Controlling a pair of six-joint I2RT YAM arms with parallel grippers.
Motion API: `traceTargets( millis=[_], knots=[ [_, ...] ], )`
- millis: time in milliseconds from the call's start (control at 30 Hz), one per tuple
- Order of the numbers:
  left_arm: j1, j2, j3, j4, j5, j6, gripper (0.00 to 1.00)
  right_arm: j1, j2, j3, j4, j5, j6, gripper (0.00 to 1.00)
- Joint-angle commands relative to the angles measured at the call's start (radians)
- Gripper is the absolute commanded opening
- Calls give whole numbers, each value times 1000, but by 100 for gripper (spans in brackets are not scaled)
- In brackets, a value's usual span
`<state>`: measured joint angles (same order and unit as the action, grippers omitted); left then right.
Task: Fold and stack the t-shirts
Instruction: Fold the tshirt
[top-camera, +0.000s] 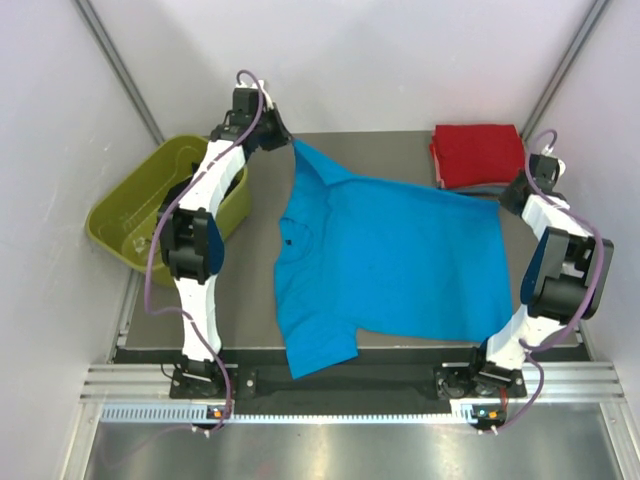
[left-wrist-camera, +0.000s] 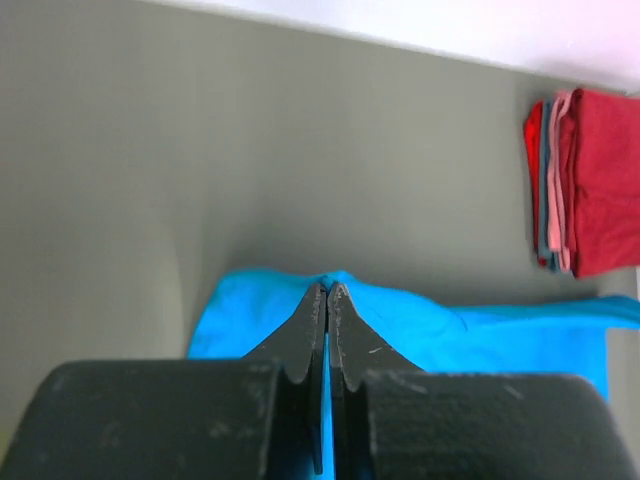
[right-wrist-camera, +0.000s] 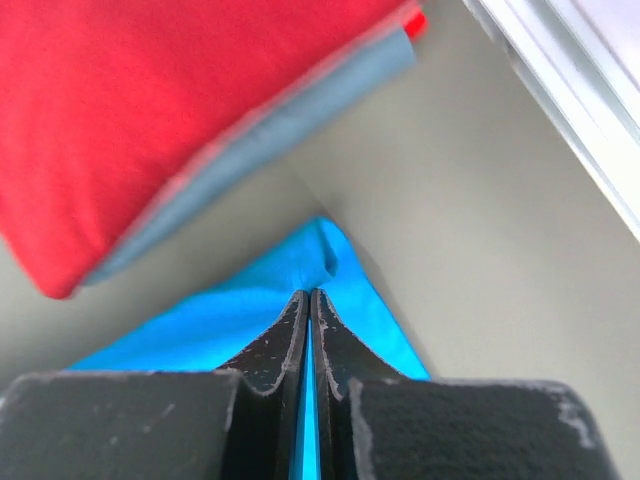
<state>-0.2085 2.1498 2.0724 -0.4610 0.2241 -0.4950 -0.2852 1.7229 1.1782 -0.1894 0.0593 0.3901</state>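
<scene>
Lab cell: white panels (top-camera: 380, 60), aluminium rail (top-camera: 120, 385)

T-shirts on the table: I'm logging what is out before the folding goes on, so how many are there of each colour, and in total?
turquoise-blue t-shirt, spread out, its far edge held up by both grippers: 1
red t-shirts, folded, one on top of the stack and one low in it: 2
pink t-shirt, folded, under the top red one: 1
grey-blue t-shirt, folded, under the pink one: 1
Total: 5 that show; whether more lie lower in the stack cannot be told.
</scene>
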Motion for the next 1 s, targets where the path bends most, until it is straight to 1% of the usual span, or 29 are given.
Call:
traceTargets(
  millis=[0, 67, 233, 367, 500, 667, 800, 900, 967],
  knots=[
    [11, -86, -66, -111, 47, -51, 0, -20, -36, -9, -39, 17, 10, 0],
    [11, -108, -99, -119, 72, -60, 0, -25, -42, -11, -53, 27, 10, 0],
    [11, -182, -173, -169, 43, -54, 0, -32, -62, -9, -104, 60, 4, 0],
    [9, -235, -253, -197, 57, -48, 0, -34, -72, -22, -139, 76, -5, 0],
    [5, -335, -395, -186, 58, -47, 0, -34, -86, -58, -156, 85, -8, 0],
    [-29, -432, -495, -203, -8, -17, 0, -34, -103, -91, -166, 93, 1, 0],
    [-81, -478, -647, -171, -34, -11, 0, -34, -128, -146, -150, 125, 4, 0],
    [-97, -479, -716, -162, -57, -2, 0, -32, -138, -167, -137, 113, 6, 0],
    [-98, -469, -732, -195, -65, 2, 0, -32, -141, -175, -140, 114, 7, 0]
  ],
)
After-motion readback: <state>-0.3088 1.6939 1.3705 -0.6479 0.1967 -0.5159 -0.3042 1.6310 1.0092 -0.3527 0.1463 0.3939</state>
